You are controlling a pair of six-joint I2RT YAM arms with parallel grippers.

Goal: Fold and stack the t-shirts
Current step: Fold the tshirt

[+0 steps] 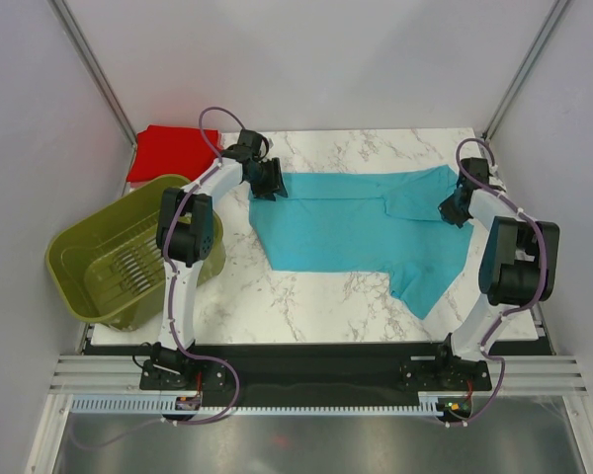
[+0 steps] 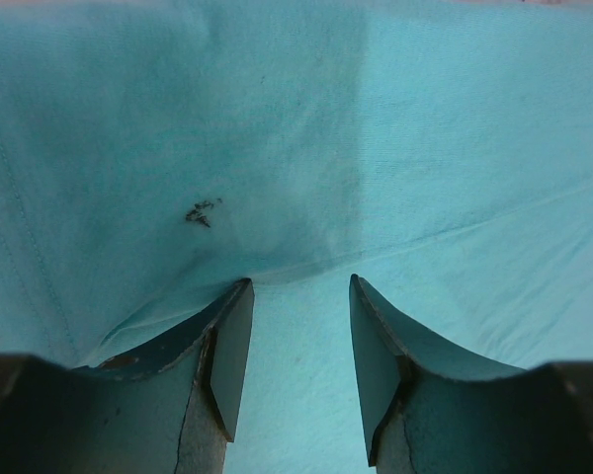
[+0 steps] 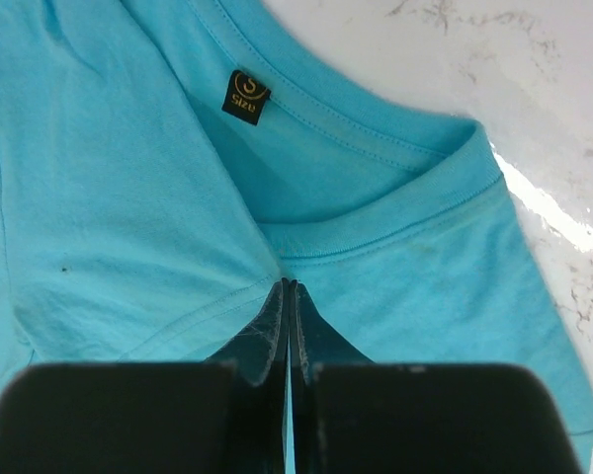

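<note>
The turquoise t-shirt [image 1: 346,227] lies spread across the marble table [image 1: 306,296], one sleeve hanging toward the front right. My left gripper [image 1: 269,180] is at its left end. In the left wrist view the left gripper [image 2: 298,281] is open, its fingers pressed down into the cloth [image 2: 376,148] with fabric lying between them. My right gripper [image 1: 453,209] is at the shirt's right end. In the right wrist view the right gripper [image 3: 289,283] is shut on a pinch of cloth just below the collar [image 3: 395,212]. The red t-shirt [image 1: 173,153] lies folded at the back left corner.
An olive-green slotted basket [image 1: 99,259] stands tilted at the table's left edge beside the left arm. A black size label [image 3: 245,96] shows inside the neck. Grey walls close in the left, back and right sides.
</note>
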